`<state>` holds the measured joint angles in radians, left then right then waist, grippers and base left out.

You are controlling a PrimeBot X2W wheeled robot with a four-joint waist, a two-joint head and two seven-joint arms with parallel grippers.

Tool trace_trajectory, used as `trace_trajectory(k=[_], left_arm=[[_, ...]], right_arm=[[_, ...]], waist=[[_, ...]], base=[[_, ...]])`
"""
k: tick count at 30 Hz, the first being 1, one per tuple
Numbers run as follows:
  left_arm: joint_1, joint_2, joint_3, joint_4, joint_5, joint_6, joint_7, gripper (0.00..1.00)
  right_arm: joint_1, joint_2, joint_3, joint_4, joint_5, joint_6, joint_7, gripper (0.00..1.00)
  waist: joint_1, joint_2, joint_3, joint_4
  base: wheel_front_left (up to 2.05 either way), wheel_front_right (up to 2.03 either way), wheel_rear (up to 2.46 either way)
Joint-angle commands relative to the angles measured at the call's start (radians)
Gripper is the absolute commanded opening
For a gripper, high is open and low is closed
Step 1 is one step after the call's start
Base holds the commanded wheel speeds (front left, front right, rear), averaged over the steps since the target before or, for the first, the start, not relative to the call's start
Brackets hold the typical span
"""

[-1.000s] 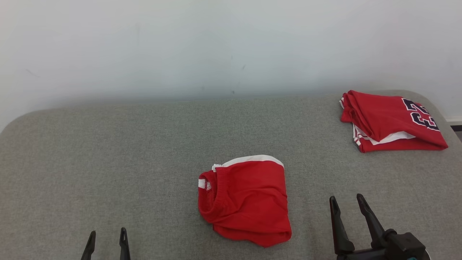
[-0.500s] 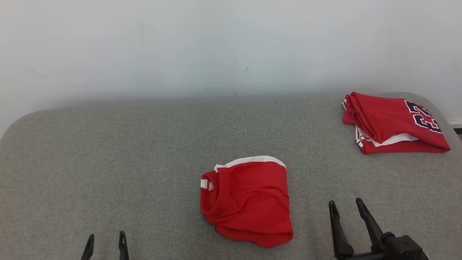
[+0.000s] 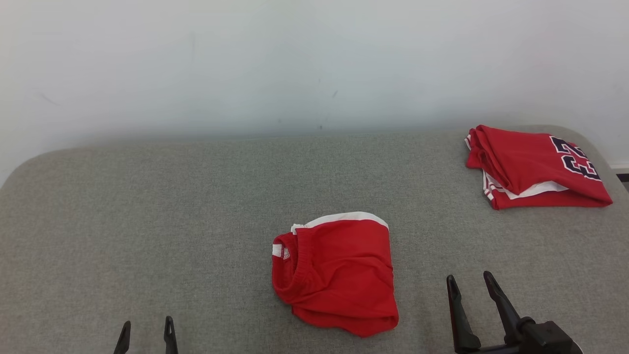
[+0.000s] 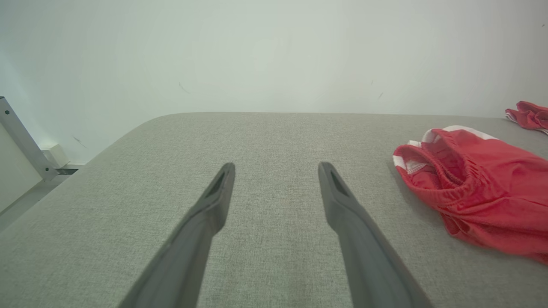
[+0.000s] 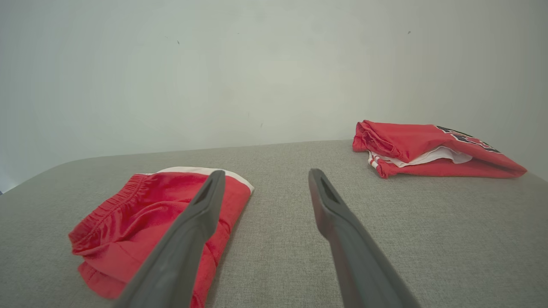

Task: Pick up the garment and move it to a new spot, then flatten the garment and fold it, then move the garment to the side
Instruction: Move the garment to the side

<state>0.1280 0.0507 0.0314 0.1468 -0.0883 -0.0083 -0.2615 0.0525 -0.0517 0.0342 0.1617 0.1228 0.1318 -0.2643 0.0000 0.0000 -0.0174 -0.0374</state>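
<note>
Both grippers have slid back a little, left gripper (image 3: 147, 322) and right gripper (image 3: 468, 277) with jaws spread wide and empty, then the folded red garment (image 3: 336, 273) lies in the middle of the gray table (image 3: 147, 221), and a numbered red top (image 3: 530, 164) sits far right.

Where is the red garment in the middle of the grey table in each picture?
Head view: the garment lies at the centre, a little low.
Left wrist view: it is at the right edge, at middle height.
Right wrist view: it is at the lower left.
Shared landmark: the folded red shirt with dark numbers, farther back and to the right of it; a red corner of it peeks in at the left wrist view's right edge.
</note>
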Motion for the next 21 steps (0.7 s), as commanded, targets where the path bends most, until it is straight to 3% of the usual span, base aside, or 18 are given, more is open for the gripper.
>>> trace_trajectory(k=[1, 21], left_arm=[[0.015, -0.001, -0.004, -0.003, 0.003, 0.005, -0.003, 1.0], [0.013, -0.001, -0.014, -0.001, -0.014, 0.017, -0.003, 1.0]], right_arm=[[0.01, 0.003, 0.001, 0.001, -0.004, -0.002, -0.001, 1.0], [-0.013, 0.003, 0.014, 0.023, -0.007, -0.002, -0.001, 1.0]], waist=[[0.0, 0.0, 0.001, 0.0], [0.0, 0.0, -0.001, 0.012]], base=[[0.0, 0.0, 0.0], [0.0, 0.0, 0.0]])
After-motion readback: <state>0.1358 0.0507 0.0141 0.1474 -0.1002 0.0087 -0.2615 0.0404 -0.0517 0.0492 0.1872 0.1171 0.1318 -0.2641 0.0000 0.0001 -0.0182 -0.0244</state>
